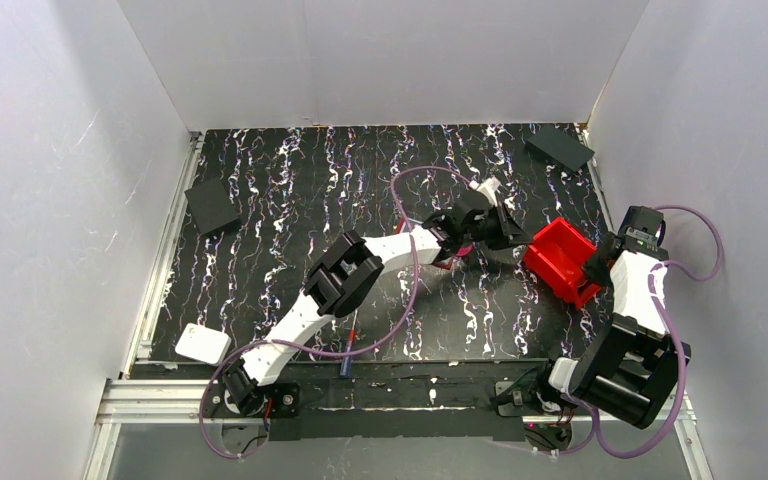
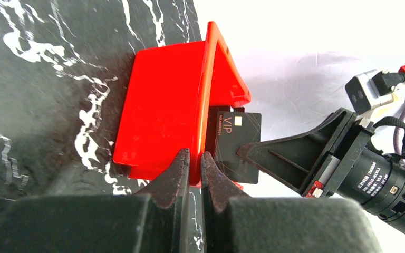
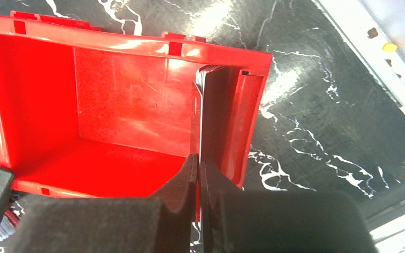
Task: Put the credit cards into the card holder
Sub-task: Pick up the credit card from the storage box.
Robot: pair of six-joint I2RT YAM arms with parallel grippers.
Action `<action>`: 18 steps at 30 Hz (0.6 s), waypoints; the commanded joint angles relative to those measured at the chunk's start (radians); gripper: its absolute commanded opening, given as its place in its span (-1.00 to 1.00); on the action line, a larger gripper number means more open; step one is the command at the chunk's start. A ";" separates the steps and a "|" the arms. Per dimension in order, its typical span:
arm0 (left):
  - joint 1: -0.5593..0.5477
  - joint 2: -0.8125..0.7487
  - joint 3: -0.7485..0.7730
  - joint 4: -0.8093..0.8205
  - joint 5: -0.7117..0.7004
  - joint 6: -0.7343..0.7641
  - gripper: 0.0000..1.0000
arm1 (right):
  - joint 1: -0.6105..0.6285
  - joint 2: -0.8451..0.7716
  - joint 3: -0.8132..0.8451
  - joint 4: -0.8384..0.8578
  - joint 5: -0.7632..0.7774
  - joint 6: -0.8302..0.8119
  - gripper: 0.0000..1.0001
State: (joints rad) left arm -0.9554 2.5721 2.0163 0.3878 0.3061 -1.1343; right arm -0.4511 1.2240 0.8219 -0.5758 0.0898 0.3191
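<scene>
As right fingers point(image 3: 179, 187) clamp it, the credit card point(image 3: 216, 110) stands edge-on

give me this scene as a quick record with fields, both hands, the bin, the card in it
red bin: open-topped, right of centre
card: dark, marked VIP, upright against the bin's inside wall
left hand: shut on the bin's wall
right hand: shut on the card
elsewhere: two black squares, a white block

The top camera looks steeply down over the black marbled table point(image 1: 340, 170); both wrist cameras (very close) face the red open-topped plastic bin point(image 1: 558, 255), shared by all.
</scene>
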 commanded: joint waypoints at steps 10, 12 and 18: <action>0.124 -0.068 -0.045 0.009 -0.018 0.045 -1.00 | 0.003 0.079 0.004 0.055 -0.081 0.030 -0.82; 0.131 -0.063 -0.035 0.009 -0.009 0.046 -1.00 | 0.003 0.098 0.014 0.065 -0.083 0.033 -0.81; 0.157 -0.064 -0.042 0.010 0.009 0.048 -1.00 | 0.003 0.109 0.040 0.046 -0.044 0.040 -0.76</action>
State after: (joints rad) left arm -0.8577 2.5694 1.9865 0.4374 0.3611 -1.1263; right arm -0.4416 1.3159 0.8474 -0.4751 -0.0422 0.3775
